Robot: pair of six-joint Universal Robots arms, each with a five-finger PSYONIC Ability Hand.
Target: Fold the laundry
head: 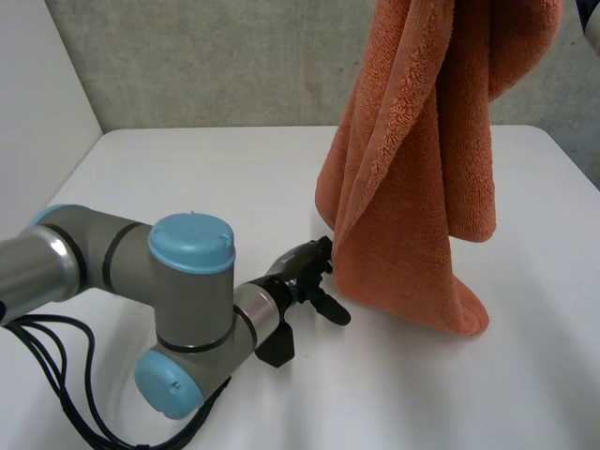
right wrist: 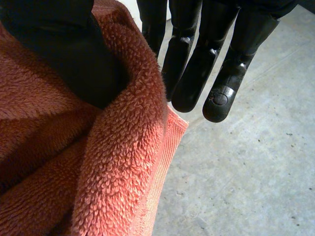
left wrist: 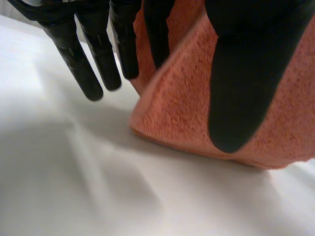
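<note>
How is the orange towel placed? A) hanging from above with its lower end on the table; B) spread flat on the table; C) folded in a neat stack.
A: the orange towel hangs down from above, and only its lower end rests on the white table.

Left arm at lower left of the frame: thick grey cylindrical joints, capped with round light-blue lids, a bright silver ring at the wrist. Left hand glossy black, with slim tapered fingers and a broad rounded thumb. Right hand equally black, with a small round disc set into one fingertip.
</note>
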